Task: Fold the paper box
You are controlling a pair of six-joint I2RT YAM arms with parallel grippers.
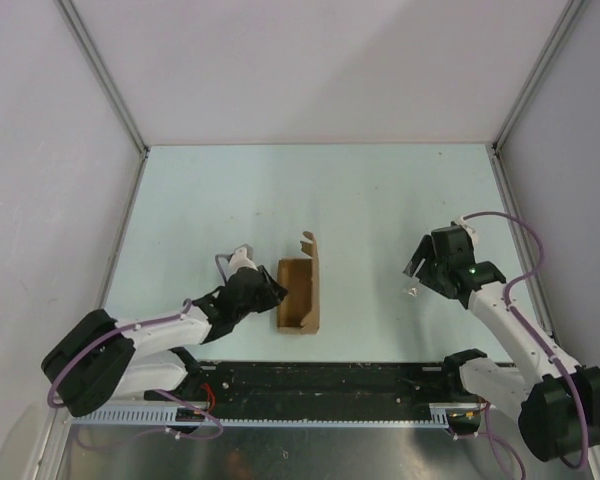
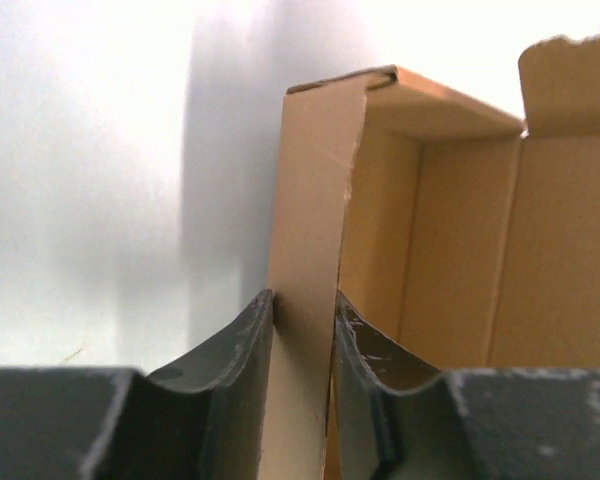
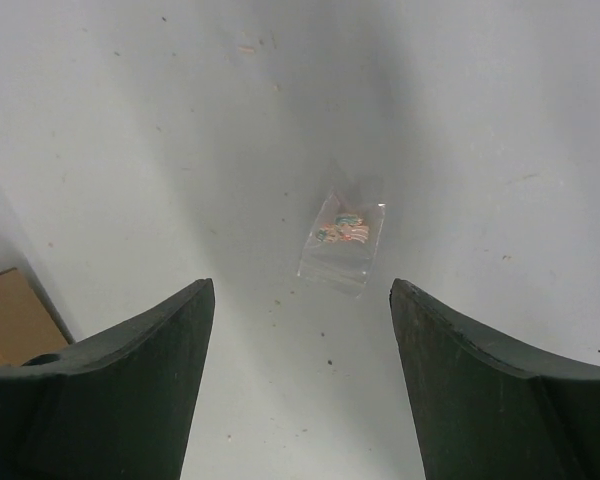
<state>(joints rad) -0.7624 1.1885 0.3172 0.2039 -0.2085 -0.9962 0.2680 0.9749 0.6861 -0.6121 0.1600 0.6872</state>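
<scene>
The paper box [image 1: 298,297] sits on the table [image 1: 380,200], a little toward six o'clock from the middle, and it is already box-shaped. The base is down, the walls stand up and the interior is open to the top camera. Along its three o'clock side a tall flap stands upright, ragged tabs showing at the twelve o'clock end; that looks like the lid, not yet closed.

The left gripper [image 1: 278,290] comes in from the box's nine o'clock and straddles that side wall. In the wrist view the jaws are narrow, one finger [image 2: 235,360] outside the wall and the other inside. Whether they are actually pinching the cardboard, the pictures do not settle.

Over at three o'clock, well apart from the box, the right gripper [image 1: 412,270] hangs with its jaws wide and holds nothing, above a small clear plastic scrap [image 3: 342,240].

By the look of it the walls are done. What is left is bringing the lid over and tucking its tabs.
</scene>
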